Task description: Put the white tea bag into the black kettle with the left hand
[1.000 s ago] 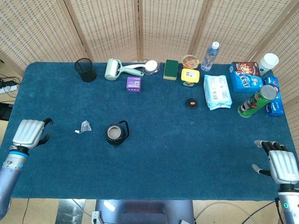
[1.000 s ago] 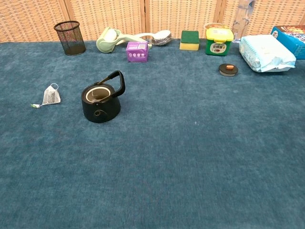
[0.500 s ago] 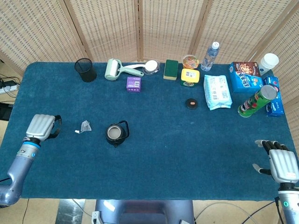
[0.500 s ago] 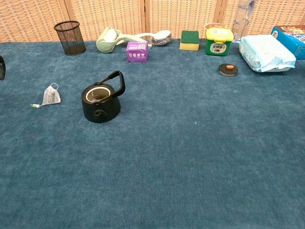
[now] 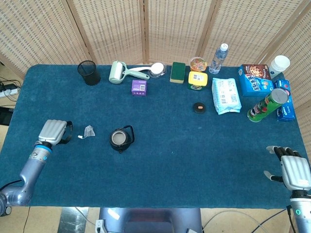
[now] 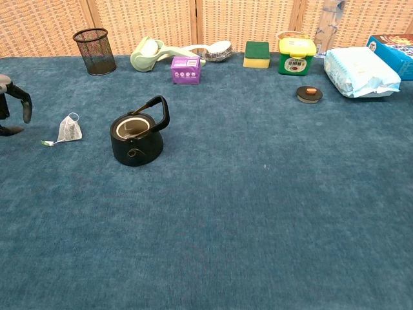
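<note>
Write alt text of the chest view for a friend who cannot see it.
On a blue cloth table, a robot's left hand reaches in from the left edge toward a small white tea bag, not touching it. A lidless black kettle sits just right of the tea bag, and household items line the far edge.

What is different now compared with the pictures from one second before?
The left hand moved rightward across the table, closer to the white tea bag, without touching it yet. The tea bag, the black kettle and the right hand stayed where they were.
</note>
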